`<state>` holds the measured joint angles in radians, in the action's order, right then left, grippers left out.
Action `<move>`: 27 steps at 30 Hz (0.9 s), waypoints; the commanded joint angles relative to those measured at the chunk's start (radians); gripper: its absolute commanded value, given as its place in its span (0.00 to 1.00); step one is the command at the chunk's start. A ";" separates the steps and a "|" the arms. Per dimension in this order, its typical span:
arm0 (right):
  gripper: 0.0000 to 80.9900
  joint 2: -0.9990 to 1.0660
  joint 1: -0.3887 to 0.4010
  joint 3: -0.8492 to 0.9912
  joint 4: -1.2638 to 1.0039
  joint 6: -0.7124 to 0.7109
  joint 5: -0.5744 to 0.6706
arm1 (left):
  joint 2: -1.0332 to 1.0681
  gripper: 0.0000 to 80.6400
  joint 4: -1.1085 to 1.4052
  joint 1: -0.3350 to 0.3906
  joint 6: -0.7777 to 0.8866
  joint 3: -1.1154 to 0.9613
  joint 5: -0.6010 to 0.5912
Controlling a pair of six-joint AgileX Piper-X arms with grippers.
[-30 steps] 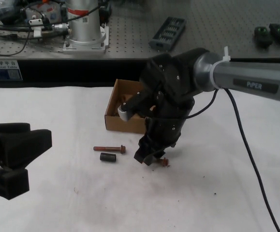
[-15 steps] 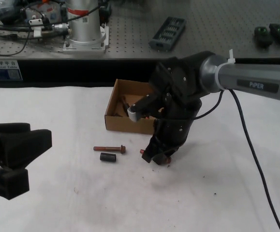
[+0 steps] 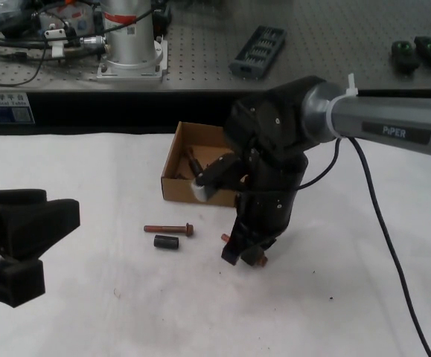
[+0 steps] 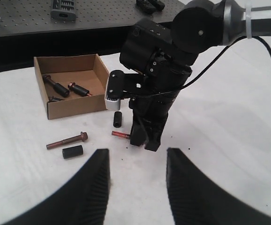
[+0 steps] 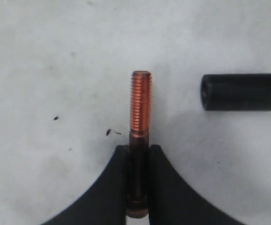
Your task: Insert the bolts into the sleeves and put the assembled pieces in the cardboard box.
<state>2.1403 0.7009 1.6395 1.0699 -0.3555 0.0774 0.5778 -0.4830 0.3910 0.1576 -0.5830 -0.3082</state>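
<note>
Right gripper [image 5: 139, 157] was found clamped on a bolt [image 5: 140, 101], held low over the white cloth [image 3: 334, 297] just in front of the box [image 3: 178, 187]. Only the copper-coloured threaded end was left showing past the black fingers [image 5: 163, 187]. The shank was darkened between them, and the head end was hard to make out. From above, the bolt was mostly hidden behind the wrist, and only a short reddish tip and the head could be seen. A sleeve [image 5: 242, 92], a matte black cylinder with a bore in its end, was laid beside the thread, apart from it and crosswise to it. Left gripper [image 4: 137, 187] was held spread, with nothing between its curved black fingers, whose bases were cut off. A second bolt [image 4: 67, 140], flanged at the head, and a second sleeve [image 4: 72, 152] were laid side by side on the cloth near the box. Inside the brown cardboard, two sleeved bolts [image 4: 55, 86] were seen. A third dark piece in the corner could not be made out.
</note>
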 commanded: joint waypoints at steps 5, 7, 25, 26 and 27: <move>0.06 -0.087 0.072 0.003 0.088 -0.107 0.007 | -0.008 0.36 0.013 -0.001 -0.071 -0.008 0.018; 0.06 -0.094 0.101 0.003 0.109 -0.159 0.007 | -0.008 0.36 0.013 -0.001 -0.133 -0.008 0.052; 0.05 -0.086 0.233 0.003 0.150 -0.520 0.007 | -0.008 0.36 0.030 -0.001 -0.424 -0.016 0.200; 0.05 -0.086 0.233 0.003 0.166 -0.534 0.007 | -0.008 0.36 0.045 -0.001 -0.441 -0.016 0.200; 0.05 -0.086 0.233 0.003 0.171 -0.545 0.007 | -0.008 0.36 0.056 -0.001 -0.454 -0.020 0.200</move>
<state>2.0614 0.9283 1.6395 1.2174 -0.8692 0.0778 0.5778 -0.4830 0.3910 -0.2297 -0.5830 -0.1149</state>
